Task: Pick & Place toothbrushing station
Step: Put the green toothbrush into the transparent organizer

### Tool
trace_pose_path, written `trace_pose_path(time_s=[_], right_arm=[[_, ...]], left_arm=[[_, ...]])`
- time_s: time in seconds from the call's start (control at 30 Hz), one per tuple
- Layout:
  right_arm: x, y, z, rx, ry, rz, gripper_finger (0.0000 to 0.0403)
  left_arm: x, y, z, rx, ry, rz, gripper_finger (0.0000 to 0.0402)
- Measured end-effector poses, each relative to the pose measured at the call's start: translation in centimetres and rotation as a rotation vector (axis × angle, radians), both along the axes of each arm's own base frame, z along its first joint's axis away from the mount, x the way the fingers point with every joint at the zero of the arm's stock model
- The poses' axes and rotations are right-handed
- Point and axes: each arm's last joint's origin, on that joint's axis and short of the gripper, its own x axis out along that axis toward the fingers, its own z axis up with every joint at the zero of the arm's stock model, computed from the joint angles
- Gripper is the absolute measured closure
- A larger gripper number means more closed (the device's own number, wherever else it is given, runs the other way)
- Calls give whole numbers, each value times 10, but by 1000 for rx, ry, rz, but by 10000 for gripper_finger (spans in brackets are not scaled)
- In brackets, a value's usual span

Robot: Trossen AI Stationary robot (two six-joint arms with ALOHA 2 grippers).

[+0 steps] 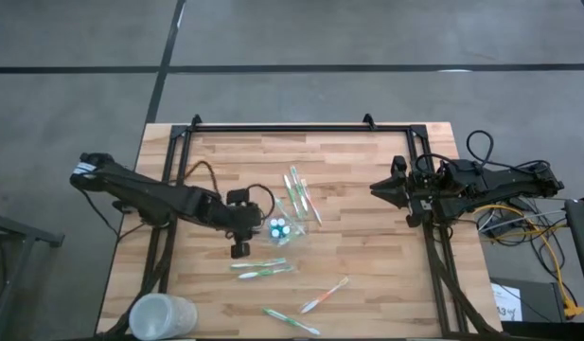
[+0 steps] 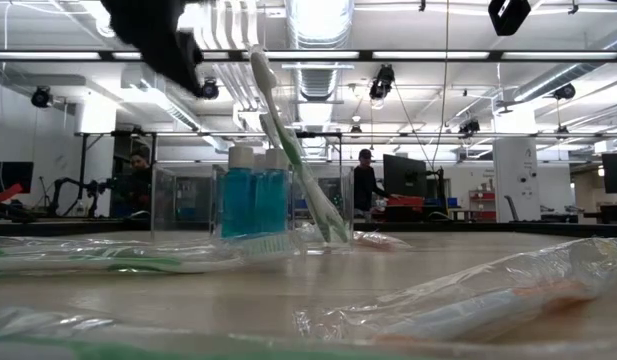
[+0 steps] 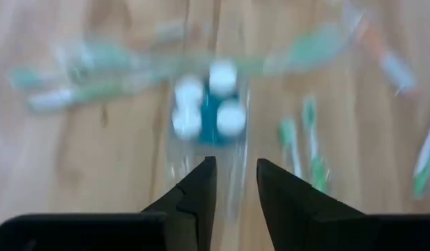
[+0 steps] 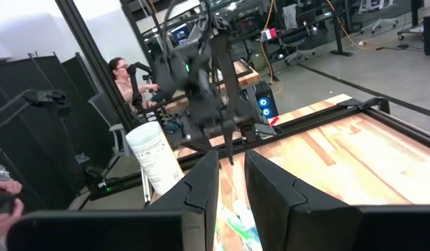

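Observation:
The see-through holder [image 1: 281, 228] stands on its base on the wooden table, with four white-capped blue tubes [image 2: 254, 200] inside; it also shows in the left wrist view [image 3: 209, 115]. A green-and-white toothbrush [image 2: 288, 140] slants up beside the tubes; whether it stands in the holder I cannot tell. My left gripper [image 3: 234, 178] is open with a narrow gap and hovers above the holder, just to its left [image 1: 256, 227], touching nothing. My right gripper [image 4: 232, 174] is open by a narrow gap and empty, at the table's right side [image 1: 377, 189].
Several wrapped toothbrushes lie loose: a bunch just beyond the holder [image 1: 301, 196], two in front of it [image 1: 263, 270], and two near the front edge [image 1: 323, 296] [image 1: 292, 322]. A frosted white cup [image 1: 164, 317] stands at the front left corner. People are in the room behind.

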Motion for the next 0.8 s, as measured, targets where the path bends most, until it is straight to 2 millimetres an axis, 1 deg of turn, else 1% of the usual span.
trace_pose_path(time_s=[0.13,0.27,0.33,0.5,0.63,0.8], right_arm=[[0,0,0,0,0,-1,331],[0,0,0,0,0,0,326],[0,0,0,0,0,-1,324],[0,0,0,0,0,0,326],[0,0,0,0,1,0,333],[0,0,0,0,0,0,334]], left_arm=[[-9,3,24,42,-192,-59,293],[-24,6,39,79,-353,-124,293],[-32,9,44,78,-419,-140,293],[-58,15,44,62,-502,-168,293],[-79,21,35,36,-534,-183,293],[-103,27,27,-6,-620,-183,293]])
